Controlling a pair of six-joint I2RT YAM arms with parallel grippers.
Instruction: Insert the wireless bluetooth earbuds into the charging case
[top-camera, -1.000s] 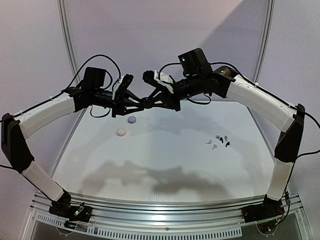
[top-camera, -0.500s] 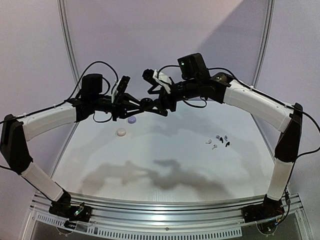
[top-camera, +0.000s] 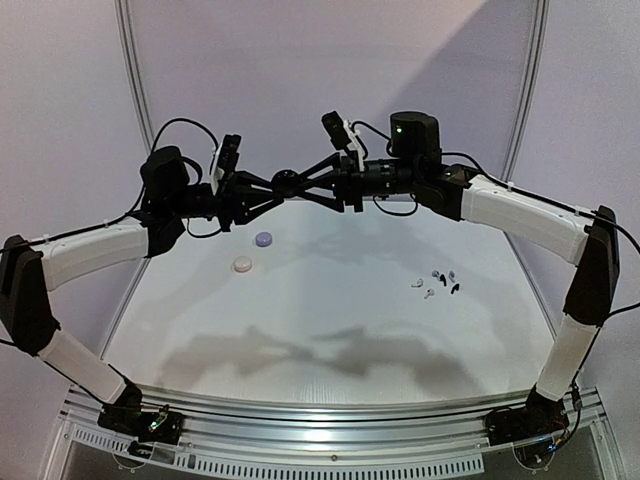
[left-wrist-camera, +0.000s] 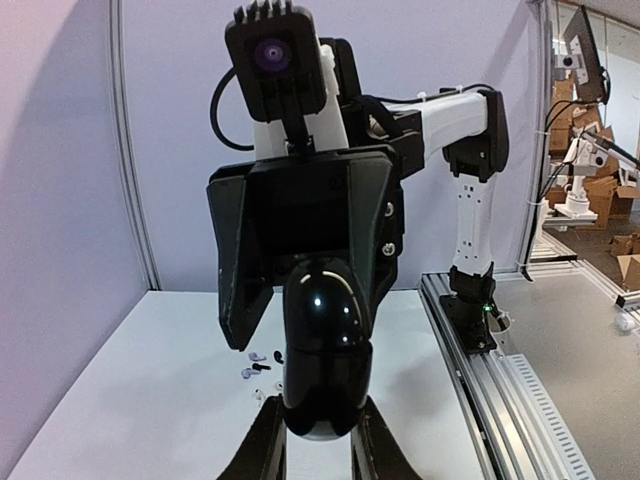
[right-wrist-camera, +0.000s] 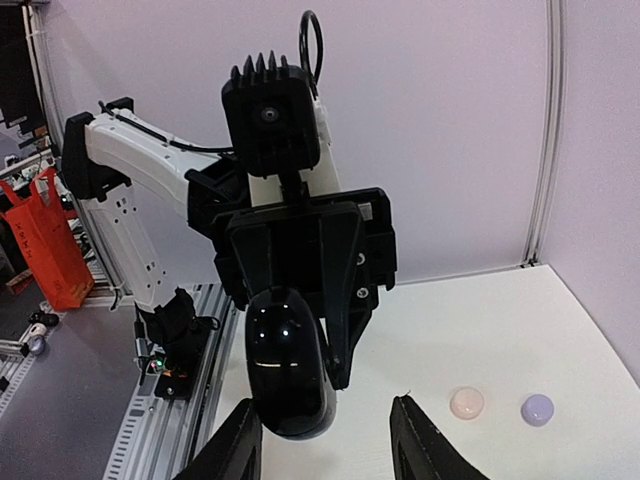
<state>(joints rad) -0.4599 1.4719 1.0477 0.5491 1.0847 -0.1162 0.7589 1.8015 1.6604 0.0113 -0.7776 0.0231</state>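
Observation:
A glossy black round charging case (top-camera: 288, 183) hangs high over the table between my two grippers. My left gripper (top-camera: 277, 186) is shut on it; in the left wrist view its fingers (left-wrist-camera: 268, 440) press both sides of the case (left-wrist-camera: 320, 350). My right gripper (top-camera: 302, 186) faces it and is open. In the right wrist view its jaws (right-wrist-camera: 325, 440) stand wide, with the case (right-wrist-camera: 288, 365) close to the left one. A seam crosses the case; I cannot tell whether its lid is open. The tiny earbuds (top-camera: 437, 282) lie loose on the table at the right, also in the left wrist view (left-wrist-camera: 258, 362).
A lavender round case (top-camera: 264, 239) and a pale pinkish one (top-camera: 242, 264) lie on the white table (top-camera: 330, 320) at the back left, and show in the right wrist view (right-wrist-camera: 537, 409) (right-wrist-camera: 467, 403). A metal rail (top-camera: 330, 420) runs along the near edge.
Both grippers have risen together, lifting the black case higher above the table and levelling out. The left arm's wrist has swung left. Nothing on the table has moved.

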